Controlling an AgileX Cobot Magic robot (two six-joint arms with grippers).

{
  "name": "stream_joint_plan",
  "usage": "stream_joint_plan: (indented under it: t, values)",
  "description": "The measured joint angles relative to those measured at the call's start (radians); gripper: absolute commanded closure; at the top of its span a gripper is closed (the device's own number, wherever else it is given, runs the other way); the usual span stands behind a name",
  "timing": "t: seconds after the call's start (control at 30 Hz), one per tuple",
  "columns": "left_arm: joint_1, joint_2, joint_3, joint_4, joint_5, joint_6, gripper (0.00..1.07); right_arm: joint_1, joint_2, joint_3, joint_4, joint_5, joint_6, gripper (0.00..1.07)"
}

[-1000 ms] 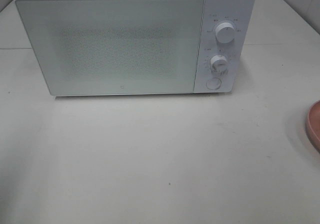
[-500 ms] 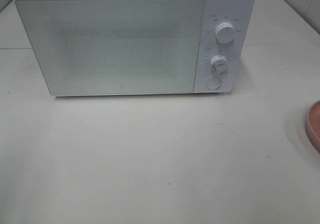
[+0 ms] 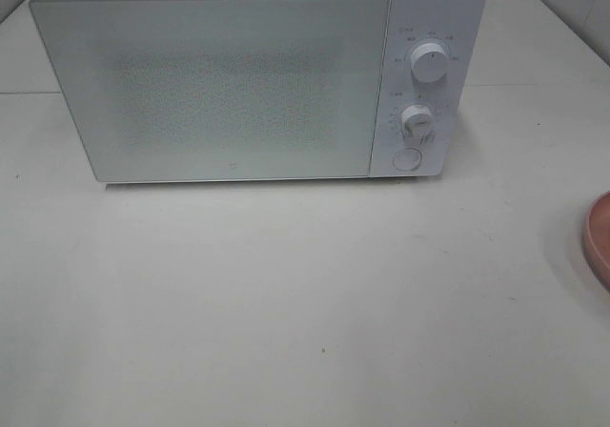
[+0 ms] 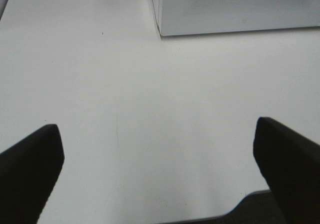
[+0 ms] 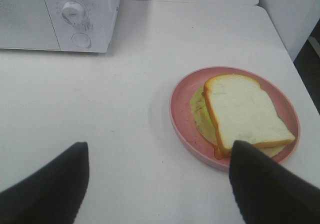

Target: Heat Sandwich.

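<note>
while sandwich (image 5: pixel 243 113) rests untouched, both end effectors spread wide, empty.

Only the gripper fingers of the robot show, and only in the wrist views. The left gripper (image 4: pixel 159 176) has 2 matte black fingers (image 4: pixel 30 169) with blunt, wedge-shaped tips and flat faces. The right gripper (image 5: pixel 159 184) has 2 fingers (image 5: pixel 270 189) of the same matte black, broad and tapered, with no visible markings, screws or cables.

Soft, even, slightly hazy lighting
</note>
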Motion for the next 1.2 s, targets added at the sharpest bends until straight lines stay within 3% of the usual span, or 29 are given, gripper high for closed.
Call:
stream_joint_plan:
  t: [1.2]
  values:
    - [0.000,-0.013,0.000,0.000,0.000,0.000,0.09,0.000,0.000,0.000,0.000,0.000,0.007,0.32]
